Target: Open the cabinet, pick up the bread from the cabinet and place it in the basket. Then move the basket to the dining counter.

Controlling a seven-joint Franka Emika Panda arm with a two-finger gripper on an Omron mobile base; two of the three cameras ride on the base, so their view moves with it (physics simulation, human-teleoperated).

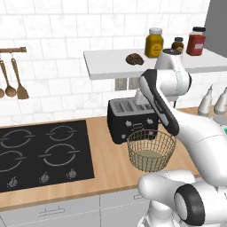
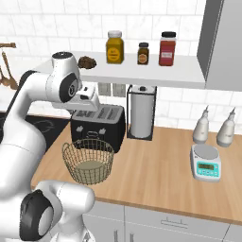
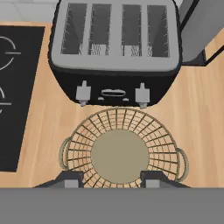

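Observation:
The bread (image 1: 134, 59) (image 2: 87, 62), a lumpy dark-brown loaf, lies on the white cabinet shelf (image 2: 142, 71) at its left end. The tan wire basket (image 1: 150, 150) (image 2: 88, 160) (image 3: 120, 151) stands with nothing in it on the wood counter, just in front of the black toaster. My gripper (image 3: 111, 180) points straight down above the basket's near rim, open, with nothing between its fingertips (image 3: 70, 179). My hand (image 2: 89, 98) hangs over the basket, below the shelf. The dining counter is out of view.
A black toaster (image 1: 131, 117) (image 3: 114, 48) sits behind the basket, and a black hob (image 1: 42, 153) to the left. The shelf also holds a mustard-yellow jar (image 2: 115, 47) and two smaller jars. A paper towel holder (image 2: 141, 113), two bottles and a scale (image 2: 206, 163) stand to the right.

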